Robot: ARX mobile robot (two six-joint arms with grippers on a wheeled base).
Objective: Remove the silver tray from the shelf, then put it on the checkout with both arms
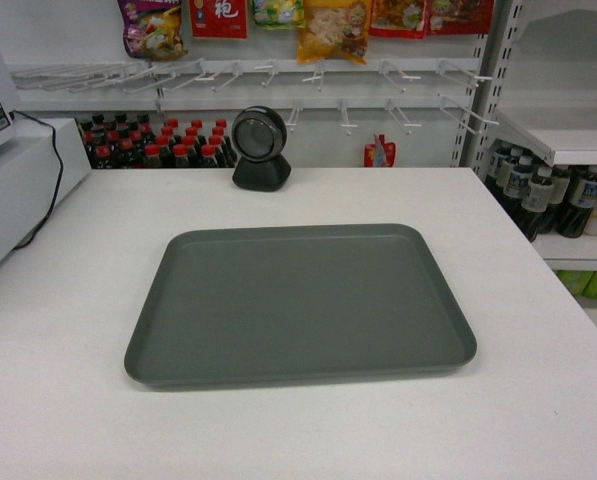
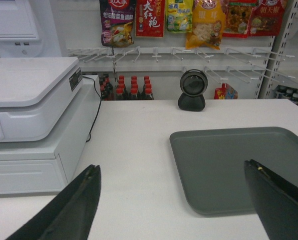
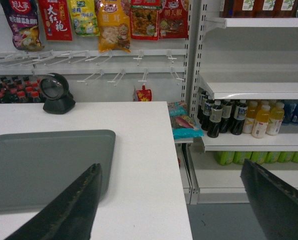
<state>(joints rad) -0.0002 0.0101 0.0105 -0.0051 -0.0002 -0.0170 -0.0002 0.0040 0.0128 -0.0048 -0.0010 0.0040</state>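
Note:
The silver tray (image 1: pixel 300 302) lies flat on the white checkout (image 1: pixel 68 300), near its middle, empty. It also shows in the left wrist view as the silver tray (image 2: pixel 238 165) and in the right wrist view as the silver tray (image 3: pixel 44 167). My left gripper (image 2: pixel 171 172) is open, held back on the near side, clear of the tray, holding nothing. My right gripper (image 3: pixel 171 172) is open above the checkout's (image 3: pixel 144 165) right edge, back on the near side, clear of the tray. The shelf (image 3: pixel 253 90) stands to the right. Neither arm appears in the head view.
A black round scanner (image 1: pixel 260 150) stands at the back of the checkout. A white cash register (image 2: pixel 34 115) with a black cable sits at the left. Bottles (image 3: pixel 228 117) fill the lower shelf boards on the right. Snack bags (image 1: pixel 333 28) hang on the back wall.

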